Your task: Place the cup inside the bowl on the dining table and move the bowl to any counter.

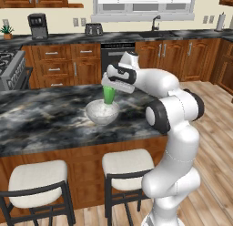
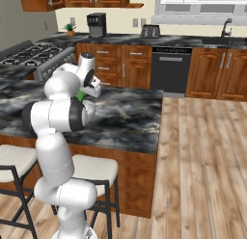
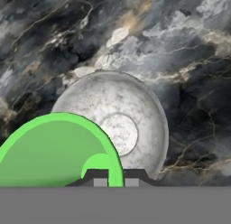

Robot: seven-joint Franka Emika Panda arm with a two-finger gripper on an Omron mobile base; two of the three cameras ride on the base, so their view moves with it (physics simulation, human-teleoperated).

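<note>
The cup [image 1: 108, 95] is being held by its rim in the closed gripper [image 3: 115, 179], over the bowl [image 1: 102, 113] near the dining table [image 1: 45, 120] front edge.

cup [image 3: 54, 151] base behind claw [image 3: 115, 177]

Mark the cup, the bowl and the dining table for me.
cup [image 1: 108, 95], left base view, its green side wall.
bowl [image 3: 135, 105], hand view, its inner wall.
dining table [image 1: 45, 115], left base view, bare marbled top.
</note>
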